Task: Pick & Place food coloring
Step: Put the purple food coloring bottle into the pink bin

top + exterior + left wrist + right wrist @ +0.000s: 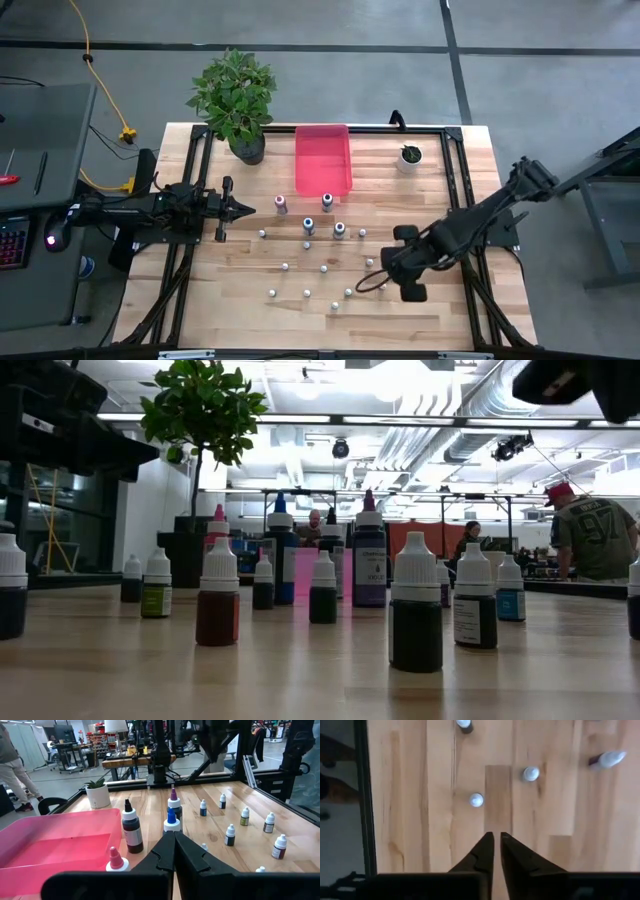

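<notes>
The food coloring bottles stand scattered upright over the middle of the wooden worktop, all apart from one another, with the taller ones nearest the pink tray at the far side. None is in the tray yet.

The right pincer hangs over the bottles at the right of the group, its fingers nearly closed with only a slit between them and nothing held. The left pincer waits at the left edge of the worktop, pointing toward the bottles, fingers pressed together and empty.

These bottles look light, small and stiff plastic, with smooth sides that may slip and narrow bases that would tip at a sideways nudge. The body just under the white cap seems the safest place to grip, coming straight down.

The view from above shows the small bottles only as pale dots; the low view shows the bodies, labels and dark contents. The left wrist view shows the tray's shallow inside and the small white pot with a plant beyond it. The right wrist view shows two caps just ahead of its fingers.
</notes>
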